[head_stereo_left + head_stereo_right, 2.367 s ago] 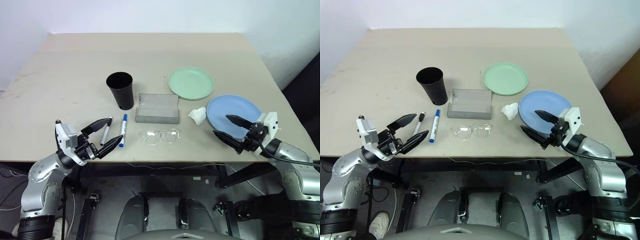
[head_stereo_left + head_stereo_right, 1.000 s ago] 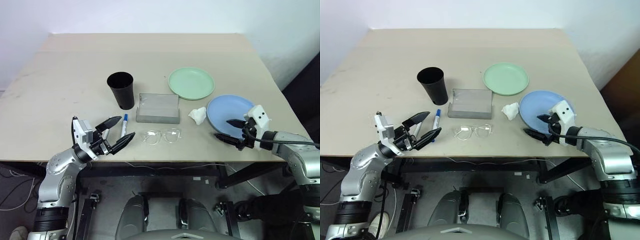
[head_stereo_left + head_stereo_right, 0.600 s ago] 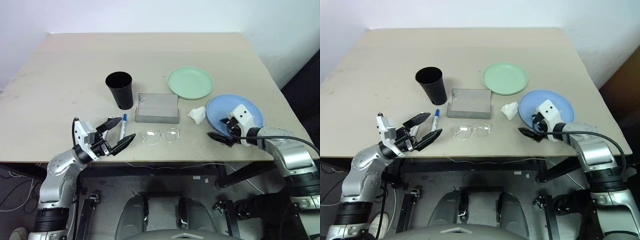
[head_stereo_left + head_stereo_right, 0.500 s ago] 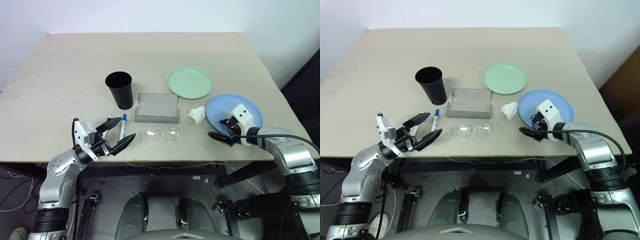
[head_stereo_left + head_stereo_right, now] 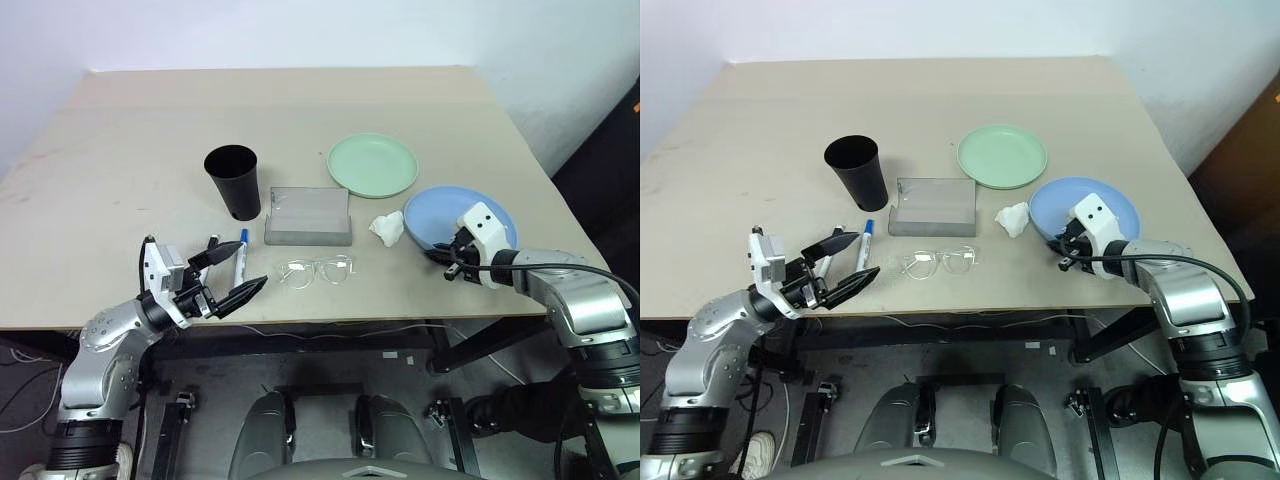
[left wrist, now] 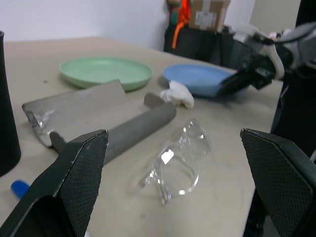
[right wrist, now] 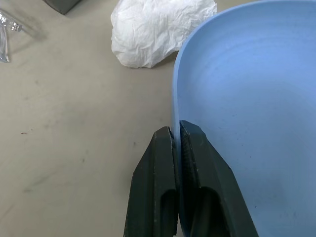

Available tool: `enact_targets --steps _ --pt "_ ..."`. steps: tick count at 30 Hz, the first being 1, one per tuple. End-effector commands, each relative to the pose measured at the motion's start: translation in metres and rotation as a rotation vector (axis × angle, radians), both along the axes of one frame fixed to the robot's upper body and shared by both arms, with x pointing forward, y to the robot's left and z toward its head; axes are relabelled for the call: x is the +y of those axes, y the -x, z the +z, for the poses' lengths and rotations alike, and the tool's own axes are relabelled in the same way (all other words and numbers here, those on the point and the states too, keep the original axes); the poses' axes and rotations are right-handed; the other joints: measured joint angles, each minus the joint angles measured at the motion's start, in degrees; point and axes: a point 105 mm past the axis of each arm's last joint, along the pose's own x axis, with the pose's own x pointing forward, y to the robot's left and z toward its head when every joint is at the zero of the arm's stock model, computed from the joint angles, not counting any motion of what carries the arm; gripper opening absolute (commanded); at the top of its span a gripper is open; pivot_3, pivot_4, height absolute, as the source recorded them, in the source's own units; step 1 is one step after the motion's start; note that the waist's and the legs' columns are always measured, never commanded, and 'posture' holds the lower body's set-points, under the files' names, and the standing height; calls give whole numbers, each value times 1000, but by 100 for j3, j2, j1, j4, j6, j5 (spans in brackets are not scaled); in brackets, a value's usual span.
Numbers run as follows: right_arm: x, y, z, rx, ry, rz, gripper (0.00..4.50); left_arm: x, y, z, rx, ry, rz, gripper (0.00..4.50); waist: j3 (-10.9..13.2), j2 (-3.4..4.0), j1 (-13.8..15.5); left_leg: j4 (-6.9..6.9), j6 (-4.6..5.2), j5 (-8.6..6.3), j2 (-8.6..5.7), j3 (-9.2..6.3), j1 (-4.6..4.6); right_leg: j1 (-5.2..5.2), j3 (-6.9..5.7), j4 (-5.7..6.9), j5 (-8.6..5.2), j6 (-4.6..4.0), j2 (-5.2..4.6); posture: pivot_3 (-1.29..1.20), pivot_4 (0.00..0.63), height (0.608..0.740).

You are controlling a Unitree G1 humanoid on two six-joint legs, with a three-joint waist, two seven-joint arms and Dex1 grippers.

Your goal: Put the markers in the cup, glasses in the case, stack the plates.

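Observation:
My right gripper point(image 5: 447, 262) is shut on the near left rim of the light blue plate point(image 5: 452, 212), its fingers point(image 7: 163, 163) pinching the edge. The pale green plate point(image 5: 372, 165) lies flat behind it. My left gripper point(image 5: 240, 270) hovers open and level at the table's near left edge, over the two markers: the blue-capped one point(image 5: 240, 252) and the black-capped one point(image 5: 213, 243). The black cup point(image 5: 233, 180) stands upright behind them. The open grey case point(image 5: 308, 215) sits mid-table, with the clear glasses point(image 5: 315, 270) just in front of it.
A crumpled white tissue point(image 5: 387, 228) lies between the case and the blue plate, close to my right gripper. The table's near edge point(image 5: 330, 322) runs just below both grippers. The far quarter of the table is bare.
My right gripper has gone from open around the blue plate's near rim to shut on it. The left gripper stays open over the markers, almost unmoved.

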Motion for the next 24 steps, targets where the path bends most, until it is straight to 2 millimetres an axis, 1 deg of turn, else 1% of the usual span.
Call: enact_targets --steps 1,3,7,10,15,18,20,22,24 --pt "-7 -2 8 -7 -14 -27 5 4 3 13 -56 -22 -7 4500 0 0 6 0 0 0 0 0 -1 -2 0 0 1 -1 0 0 150 735" --pt "-8 -5 16 -18 -41 -37 5 6 3 13 -56 -42 -5 4500 0 0 -3 0 0 0 1 4 -2 -3 1 -1 1 -2 -2 0 150 735" --pt "-3 -6 35 -56 -83 24 5 8 3 11 -36 -43 3 4500 1 0 -5 -1 0 0 1 14 -4 -12 3 0 0 -1 -8 0 150 735" --pt "0 -14 52 -105 -112 35 5 9 4 14 -43 -43 8 4500 1 1 -24 -3 0 0 2 17 -9 -21 4 0 2 -4 -8 0 150 735" --pt "4 -37 87 -201 -154 26 5 11 5 17 -51 -44 20 4500 4 3 -89 -5 0 0 4 23 -21 -31 11 16 10 -15 -7 0 150 735" --pt "11 -56 108 -288 -153 31 5 12 6 19 -52 -44 24 4500 7 8 -140 -4 2 2 4 25 -37 -42 11 30 10 -16 -3 0 150 735" --pt "16 -65 116 -316 -160 40 5 11 6 20 -55 -42 26 4500 9 11 -144 -4 15 10 4 24 -46 -52 12 37 10 -16 1 0 150 735" --pt "16 -68 117 -322 -162 45 5 11 6 20 -56 -42 28 4500 9 11 -132 -5 17 12 5 23 -48 -54 12 38 9 -14 4 0 150 735" --pt "37 -81 130 -376 -177 88 5 11 5 23 -68 -38 39 4500 11 15 -138 -3 18 12 5 25 -53 -54 11 38 6 -9 4 0 150 735"
